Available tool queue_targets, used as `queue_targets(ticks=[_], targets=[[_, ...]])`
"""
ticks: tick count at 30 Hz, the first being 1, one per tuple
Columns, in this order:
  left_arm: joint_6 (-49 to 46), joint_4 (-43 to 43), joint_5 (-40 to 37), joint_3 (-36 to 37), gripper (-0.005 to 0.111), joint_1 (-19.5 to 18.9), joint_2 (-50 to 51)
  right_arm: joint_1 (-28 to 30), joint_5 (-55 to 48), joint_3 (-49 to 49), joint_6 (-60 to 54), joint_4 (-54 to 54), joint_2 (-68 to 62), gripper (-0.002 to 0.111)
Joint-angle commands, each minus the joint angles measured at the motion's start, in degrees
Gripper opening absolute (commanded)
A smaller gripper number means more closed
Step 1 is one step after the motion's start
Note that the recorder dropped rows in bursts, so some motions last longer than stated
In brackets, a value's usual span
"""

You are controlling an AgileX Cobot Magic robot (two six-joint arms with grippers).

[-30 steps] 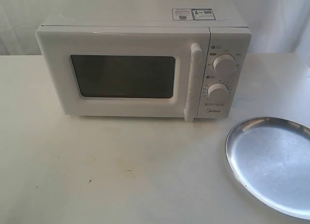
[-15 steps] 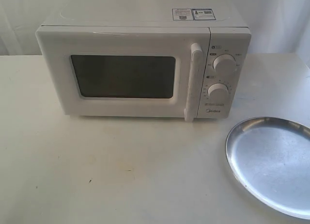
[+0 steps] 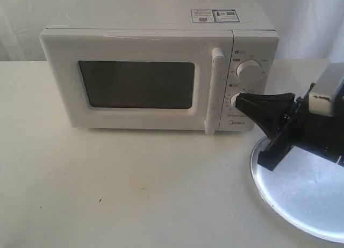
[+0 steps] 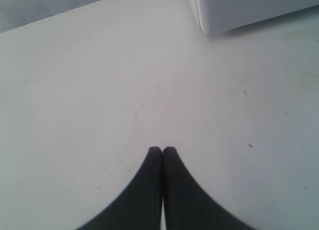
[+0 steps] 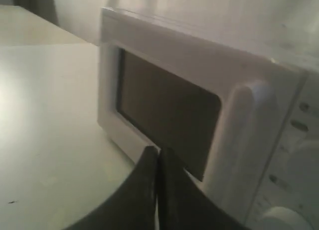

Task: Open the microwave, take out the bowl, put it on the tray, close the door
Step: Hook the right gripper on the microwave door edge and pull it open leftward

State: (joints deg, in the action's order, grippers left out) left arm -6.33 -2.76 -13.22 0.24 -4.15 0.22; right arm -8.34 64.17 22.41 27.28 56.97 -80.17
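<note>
The right end effector (image 3: pixel 242 101), its fingers (image 5: pixel 144 182) pressed together and holding nothing, hangs at the microwave's (image 3: pixel 150 28) control panel with its tip partly covering the lower dial. The left end effector (image 4: pixel 162 151), also closed and empty, points at bare tabletop (image 4: pixel 99 90) near a corner of the oven.

The door (image 3: pixel 64 81) is closed, so opening it looks like the step in hand. The white bar handle (image 3: pixel 215 92) stands just beside the right tip, at about 9 o'clock from it. To do this well, the fingers would need to part, slide toward 9 o'clock and close around the bar. They should then pull outward in an arc, probably about the door's far edge. A slow pull should keep the light oven from skidding on the tabletop. The arm also needs to stay above the tray (image 3: pixel 301 205), which lies at about 4 o'clock from the oven, directly below the arm.

The bowl is not visible, and nothing can be made out behind the dark window (image 3: pixel 137 84).

By count there are:
- one microwave
- one door, with one handle
- two dials (image 3: pixel 248 70)
- one tray
- two end effectors
- no bowl in sight
</note>
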Motion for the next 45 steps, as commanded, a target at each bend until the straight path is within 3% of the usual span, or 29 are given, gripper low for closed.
queue_targets(ticks=[1, 4, 6, 11, 13, 19, 24, 30, 45], targets=[[0.10, 0.21, -0.01, -0.24, 0.000, 0.21, -0.22, 0.34, 1.03, 1.06, -4.85, -14.82, -7.17, 0.000], [0.10, 0.21, -0.01, -0.24, 0.000, 0.21, -0.22, 0.08, 0.74, 2.22, -15.06, -13.11, -10.36, 0.004], [0.10, 0.21, -0.01, -0.24, 0.000, 0.21, -0.22, -1.57, -1.88, 3.37, -20.18, -12.97, -13.17, 0.015], [0.10, 0.21, -0.01, -0.24, 0.000, 0.21, -0.22, -6.56, -2.02, 8.35, -23.14, -13.07, -21.60, 0.056], [0.10, 0.21, -0.01, -0.24, 0.000, 0.21, -0.22, -7.82, -2.44, 10.72, -23.03, -13.18, -24.84, 0.060], [0.10, 0.21, -0.01, -0.24, 0.000, 0.21, -0.22, -10.52, -1.93, 15.51, -23.41, -13.26, -30.92, 0.050], [0.10, 0.21, -0.01, -0.24, 0.000, 0.21, -0.22, -12.22, -1.13, 16.66, -24.69, -11.75, -31.28, 0.020], [0.10, 0.21, -0.01, -0.24, 0.000, 0.21, -0.22, -14.10, -0.90, 16.94, -26.19, -9.96, -31.28, 0.002], [0.10, 0.21, -0.01, -0.24, 0.000, 0.21, -0.22, -15.66, 5.79, 16.83, -27.28, 12.00, -31.28, 0.000]])
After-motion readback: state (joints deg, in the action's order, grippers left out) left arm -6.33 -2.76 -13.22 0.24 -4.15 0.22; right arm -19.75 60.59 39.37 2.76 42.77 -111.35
